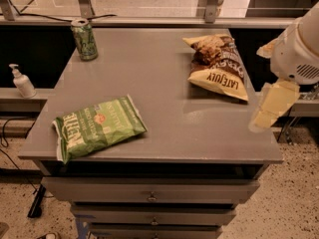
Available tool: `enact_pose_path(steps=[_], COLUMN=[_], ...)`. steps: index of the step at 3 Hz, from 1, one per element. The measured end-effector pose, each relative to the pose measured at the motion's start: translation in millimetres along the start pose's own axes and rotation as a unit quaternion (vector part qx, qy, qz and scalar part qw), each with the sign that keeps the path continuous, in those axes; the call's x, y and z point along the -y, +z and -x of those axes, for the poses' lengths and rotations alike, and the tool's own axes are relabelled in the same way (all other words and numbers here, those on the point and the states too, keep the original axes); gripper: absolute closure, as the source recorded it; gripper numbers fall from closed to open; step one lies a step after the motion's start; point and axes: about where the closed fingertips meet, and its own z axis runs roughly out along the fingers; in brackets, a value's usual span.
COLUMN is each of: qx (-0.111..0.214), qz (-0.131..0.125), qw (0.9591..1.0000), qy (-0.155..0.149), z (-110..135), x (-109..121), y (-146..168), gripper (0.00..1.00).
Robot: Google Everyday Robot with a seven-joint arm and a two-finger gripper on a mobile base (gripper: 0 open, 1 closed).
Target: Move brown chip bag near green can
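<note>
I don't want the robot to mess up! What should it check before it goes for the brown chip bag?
1. Brown chip bag in view, lying at the table's far right: ok.
2. Green can upright at the far left corner: ok.
3. Bag already near the can: not ok, they sit on opposite sides.
4. Green chip bag out of the line from bag to can: ok, it lies front left.
5. Gripper touching the bag: not ok, it hangs off the table's right edge.

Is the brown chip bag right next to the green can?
No, the brown chip bag lies far right, the green can stands at the far-left corner, and the gripper hangs beyond the table's right edge.
</note>
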Motion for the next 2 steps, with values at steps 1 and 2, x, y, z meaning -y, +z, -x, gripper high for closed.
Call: enact_pose_path(steps=[1, 2], qx=[0.034, 0.071], qz=[-0.037, -0.064], qw=[0.9985, 0.9944], qy=[0.023, 0.045], z=[12, 35], x=[33, 69], y=[45, 81], gripper=[0.0, 0.0])
